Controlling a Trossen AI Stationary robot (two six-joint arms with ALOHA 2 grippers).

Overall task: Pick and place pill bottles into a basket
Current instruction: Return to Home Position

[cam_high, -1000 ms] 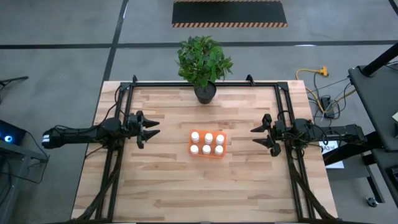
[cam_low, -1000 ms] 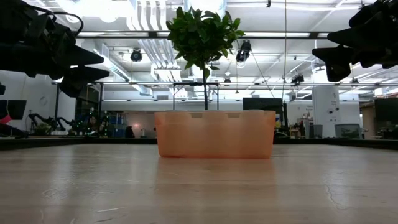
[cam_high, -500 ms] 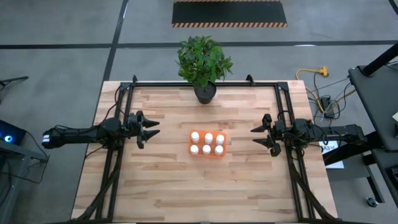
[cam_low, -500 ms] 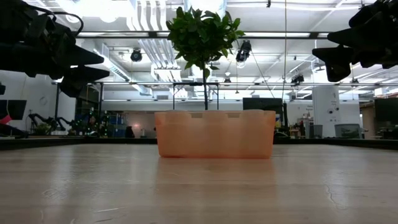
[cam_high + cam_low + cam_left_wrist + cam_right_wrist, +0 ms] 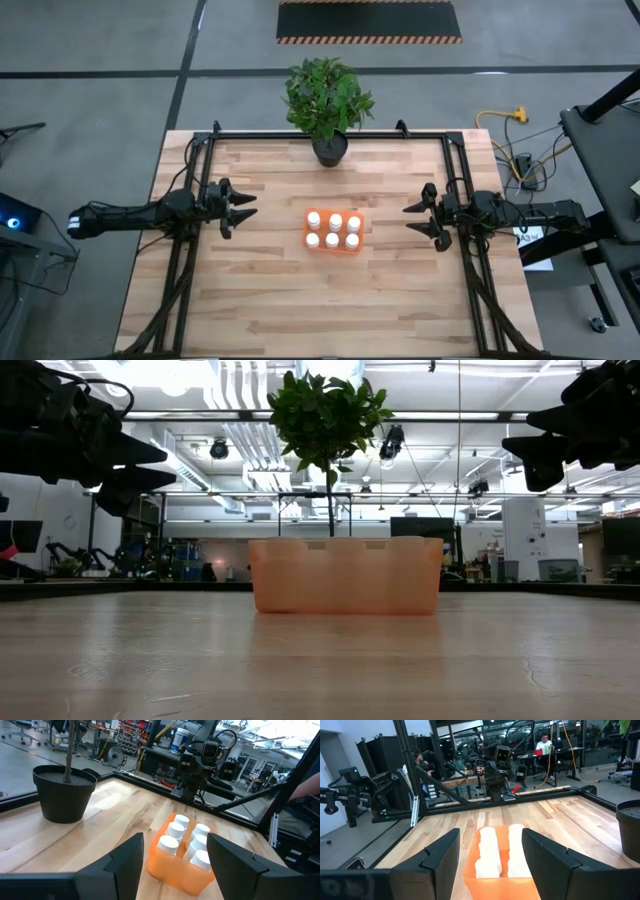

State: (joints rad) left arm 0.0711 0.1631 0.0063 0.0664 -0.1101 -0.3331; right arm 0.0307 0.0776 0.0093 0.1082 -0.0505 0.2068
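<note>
Six bottles (image 5: 332,240) in basket (image 5: 333,253) at bench centre, left arm (image 5: 150,212) and right arm (image 5: 520,212) at the side edges, jaws half open and empty: watch that no inward swing while homing clips the basket.

Left pincer (image 5: 252,206) open, empty; left arm (image 5: 130,215) stretched in level from its side, pointing inward. Right pincer (image 5: 407,218) mirrors it: open, empty, right arm (image 5: 545,212) level. Both held raised, facing each other
</note>
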